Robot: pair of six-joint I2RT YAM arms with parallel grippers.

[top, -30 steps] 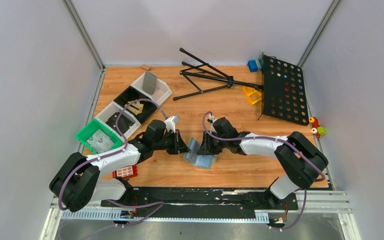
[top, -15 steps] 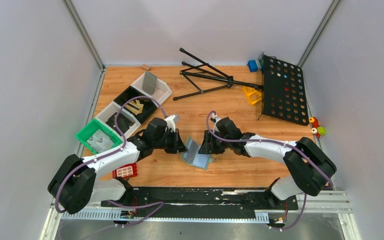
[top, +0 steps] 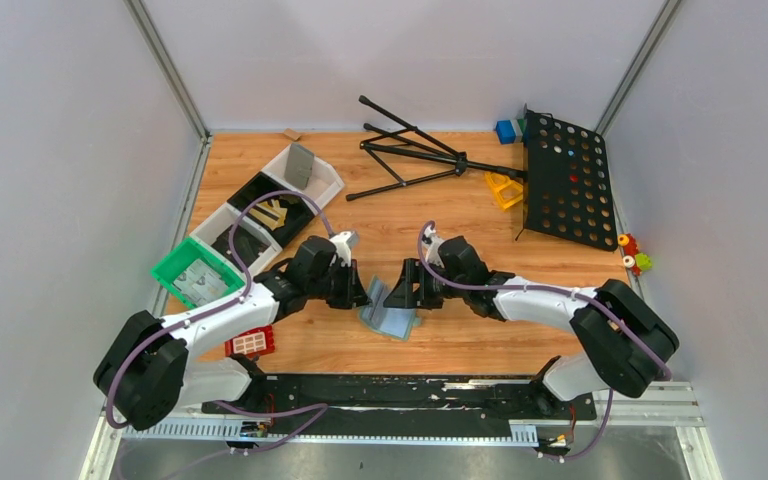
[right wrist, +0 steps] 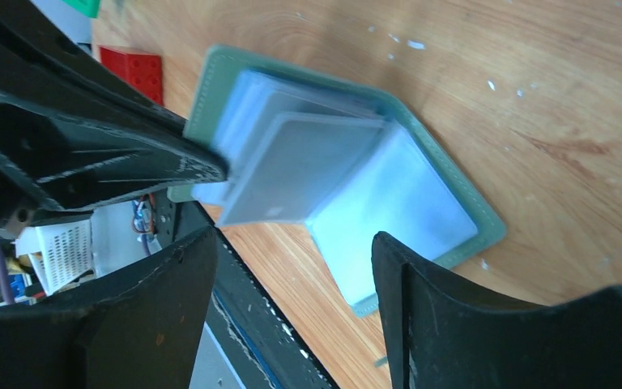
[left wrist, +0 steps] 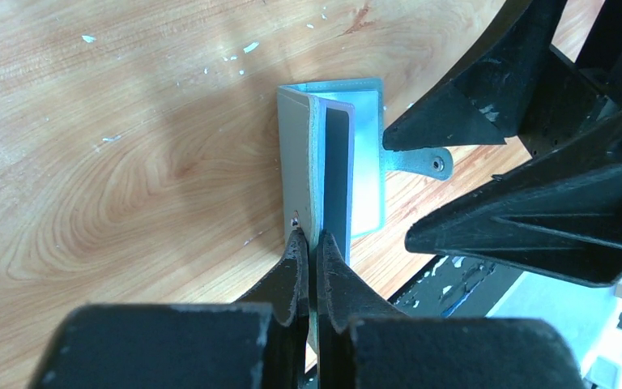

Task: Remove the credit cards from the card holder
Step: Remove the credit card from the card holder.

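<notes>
The grey-blue card holder [top: 390,321] lies open on the wood between my two grippers. My left gripper [left wrist: 309,237] is shut on the edge of one leaf [left wrist: 296,170] and holds it up on edge; in the top view this gripper [top: 363,300] is at the holder's left. My right gripper [right wrist: 296,243] is open and empty, its jaws wide apart just above the holder [right wrist: 421,194]; from above it [top: 401,292] sits at the holder's upper right. A pale grey card [right wrist: 308,166] shows inside a raised translucent sleeve. The other credit cards are hidden in the sleeves.
A red block with white squares [top: 251,343] lies near the left arm. A green tray [top: 174,268] and white bins [top: 332,184] stand at the left. A black folding stand [top: 410,150] and a black perforated board [top: 568,180] are at the back.
My right gripper has risen a little over the holder. The holder has slid slightly left, and the leaf held by my left gripper stands more upright.
</notes>
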